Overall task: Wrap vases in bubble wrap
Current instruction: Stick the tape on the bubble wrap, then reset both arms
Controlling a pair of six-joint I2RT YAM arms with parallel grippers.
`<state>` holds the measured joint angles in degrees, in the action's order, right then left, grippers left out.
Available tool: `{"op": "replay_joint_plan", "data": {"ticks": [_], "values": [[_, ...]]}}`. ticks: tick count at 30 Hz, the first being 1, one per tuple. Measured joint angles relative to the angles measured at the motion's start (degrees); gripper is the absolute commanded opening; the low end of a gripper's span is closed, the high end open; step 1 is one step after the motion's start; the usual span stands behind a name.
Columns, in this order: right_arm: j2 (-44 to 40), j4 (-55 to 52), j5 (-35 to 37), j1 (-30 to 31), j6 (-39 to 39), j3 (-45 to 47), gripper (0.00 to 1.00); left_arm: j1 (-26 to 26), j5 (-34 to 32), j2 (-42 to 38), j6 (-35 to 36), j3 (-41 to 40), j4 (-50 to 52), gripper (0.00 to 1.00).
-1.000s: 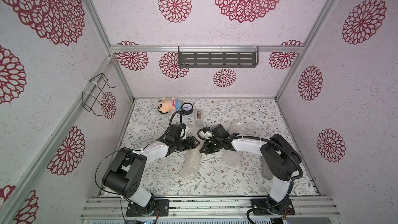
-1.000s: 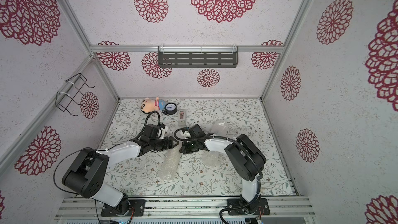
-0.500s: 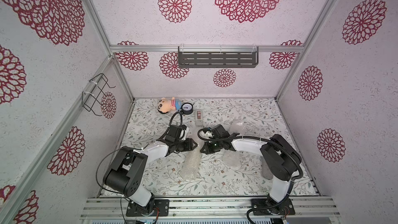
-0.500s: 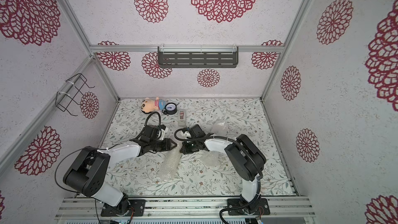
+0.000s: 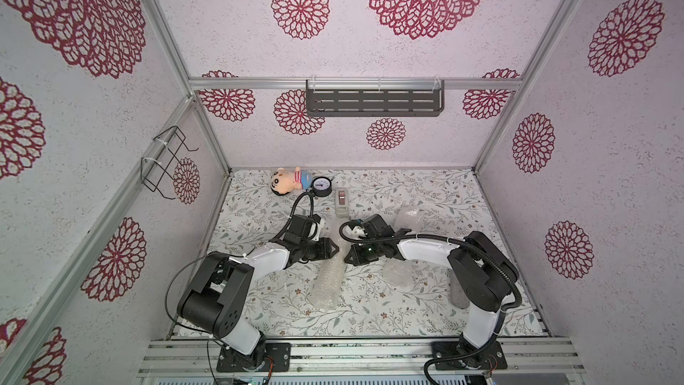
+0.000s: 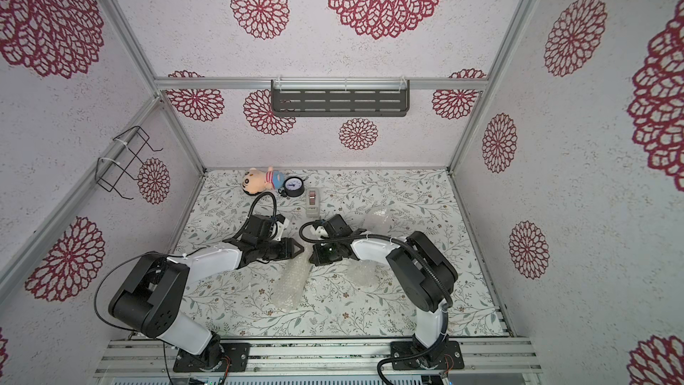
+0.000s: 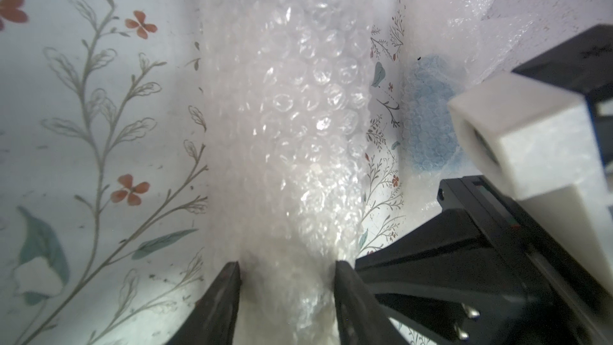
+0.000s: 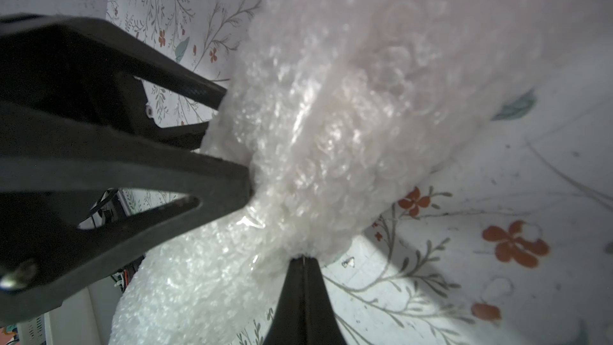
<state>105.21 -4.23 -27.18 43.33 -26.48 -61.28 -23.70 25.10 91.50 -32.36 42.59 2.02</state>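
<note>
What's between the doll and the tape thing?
A round gauge with a white face lies between the doll and the tape dispenser. Both top views show it.

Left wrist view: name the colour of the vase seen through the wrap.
Light blue vase, blurred through its bubble wrap; the left wrist view shows it best.

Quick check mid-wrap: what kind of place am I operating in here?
Likely a staged robot test booth, not a home: aluminium frame posts, flower-printed wall panels, and robot arms bolted to a front rail by a floral-covered table.
</note>
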Motion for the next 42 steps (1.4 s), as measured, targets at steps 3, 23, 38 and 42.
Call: {"op": "replay_joint_plan", "data": {"ticks": [3,23,38,42], "values": [[0.02,-0.09,0.13,0.0,0.04,-0.02,0.01,0.0,-0.15,0.0,-0.02,0.0,0.02,0.52],[-26.91,-7.67,23.91,-9.73,3.74,-0.57,0.76,5.05,-13.03,-16.92,-0.39,4.85,9.9,0.97],[-40.06,14.91,60.65,-36.7,10.47,33.88,0.99,27.67,-50.25,-23.19,5.79,-4.98,1.46,0.97],[-34.12,23.96,59.91,-36.81,14.1,37.68,0.99,28.13,-51.93,-21.24,10.05,-11.5,-7.8,0.97]]}}
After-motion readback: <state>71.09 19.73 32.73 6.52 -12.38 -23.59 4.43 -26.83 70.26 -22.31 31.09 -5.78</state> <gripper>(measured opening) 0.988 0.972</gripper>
